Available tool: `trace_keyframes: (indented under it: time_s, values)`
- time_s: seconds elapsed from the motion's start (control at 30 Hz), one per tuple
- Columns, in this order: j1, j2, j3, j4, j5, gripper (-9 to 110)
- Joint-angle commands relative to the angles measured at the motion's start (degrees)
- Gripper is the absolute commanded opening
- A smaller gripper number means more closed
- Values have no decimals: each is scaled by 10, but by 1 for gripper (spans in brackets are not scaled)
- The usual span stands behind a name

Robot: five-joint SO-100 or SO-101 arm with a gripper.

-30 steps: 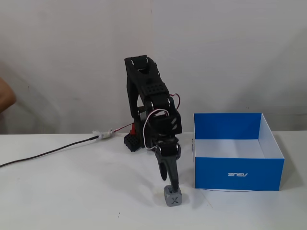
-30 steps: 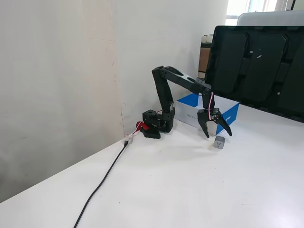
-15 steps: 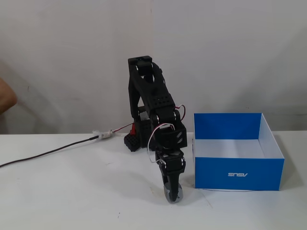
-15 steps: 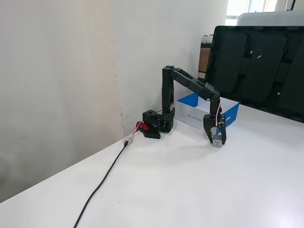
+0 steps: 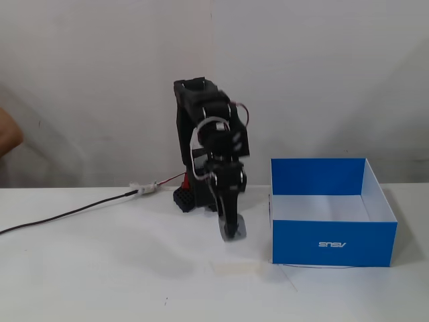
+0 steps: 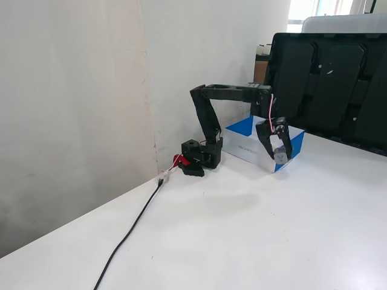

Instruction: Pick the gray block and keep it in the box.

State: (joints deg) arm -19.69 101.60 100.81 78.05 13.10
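My black gripper (image 5: pixel 232 231) points down and is shut on the small gray block (image 5: pixel 234 229), held a little above the white table just left of the box. The blue box (image 5: pixel 332 245) with low walls and a white floor stands open to the right, its white logo facing the camera. In the other fixed view the gripper (image 6: pixel 280 156) holds the gray block (image 6: pixel 282 155) in front of the box's near corner, and the box (image 6: pixel 240 145) is partly hidden behind the arm.
The arm's base (image 5: pixel 185 196) is clamped at the back of the table (image 5: pixel 100 268). A black cable (image 5: pixel 67 215) runs left from it. A blurred hand (image 5: pixel 8 137) shows at the left edge. Dark panels (image 6: pixel 326 78) stand behind the box.
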Motion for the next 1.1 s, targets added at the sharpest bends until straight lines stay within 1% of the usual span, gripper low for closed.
trace_keyframes:
  time_s: [0.0, 0.1, 0.2, 0.47, 0.57, 0.6, 0.63, 0.67, 0.73, 0.77, 0.83, 0.9, 0.93, 1.07]
  values:
    - [-34, 83, -91, 47, 1, 0]
    - [-96, 97, -149, 102, 1, 0]
    - [-171, 114, -167, 121, 5, 0]
    - [-430, 170, -118, 98, 19, 0]
    - [-492, 171, -100, 82, 19, 0]
    - [-513, 168, -89, 76, 19, 2]
    - [-534, 169, -68, 67, 19, 11]
    - [-546, 171, -41, 51, 19, 23]
    - [-541, 185, 5, 12, 19, 27]
    - [-536, 195, 28, -6, 19, 31]
    - [-529, 208, 47, -25, 19, 34]
    - [-516, 222, 50, -27, 19, 34]
    - [-501, 239, 54, -26, 19, 32]
    - [-403, 290, 56, -26, 19, 19]
